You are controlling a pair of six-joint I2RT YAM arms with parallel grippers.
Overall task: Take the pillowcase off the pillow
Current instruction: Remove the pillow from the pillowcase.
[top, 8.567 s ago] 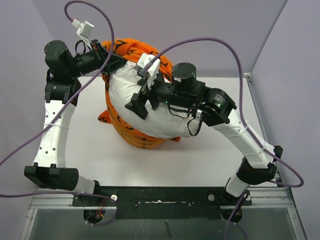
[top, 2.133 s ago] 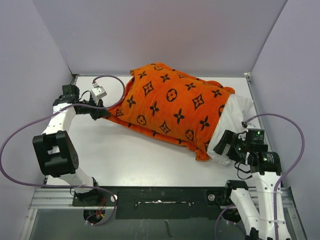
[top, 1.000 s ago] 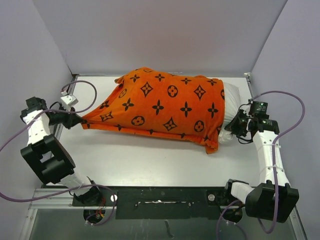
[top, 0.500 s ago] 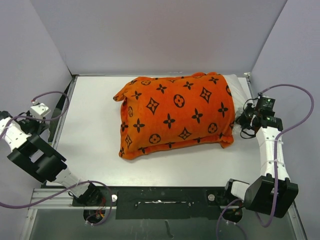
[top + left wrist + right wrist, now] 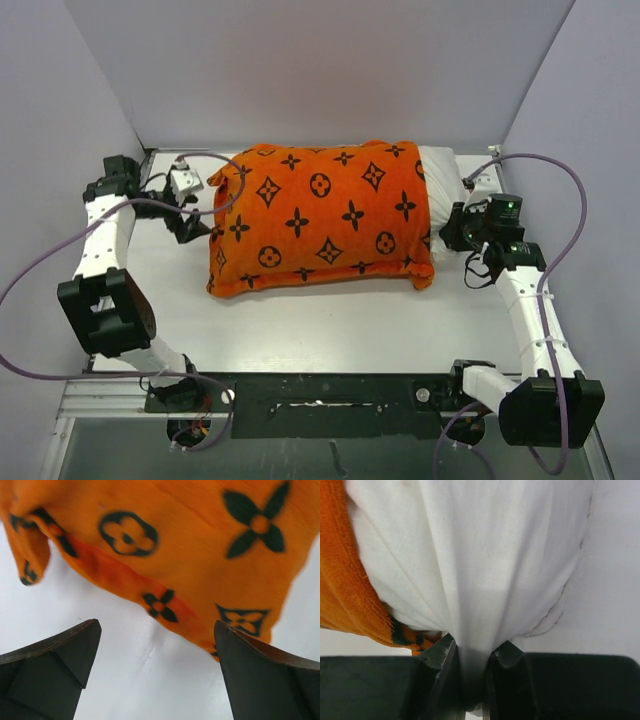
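I see my left gripper [image 5: 195,226] spread wide with nothing between its fingers [image 5: 55,665]. In the left wrist view only bare white table [image 5: 125,680] shows in the gap. The orange pillowcase [image 5: 320,215] lies just ahead of those fingertips, and its closed end, with the black flower and diamond prints, hangs across the top of that view. A loose corner droops off to the upper left. I cannot see any contact between this gripper and the fabric.

My right gripper [image 5: 472,655] is clamped on a pinch of the white pillow [image 5: 480,560], and the cloth gathers into folds that run down into the narrow slot between the jaws. The pillowcase's open hem sits just to the left of that pinch, bunched against the white cushion.

From the top camera, the pillowcase covers nearly the whole pillow and stretches between my two grippers. Only the pillow's white end pokes out beside the right gripper.
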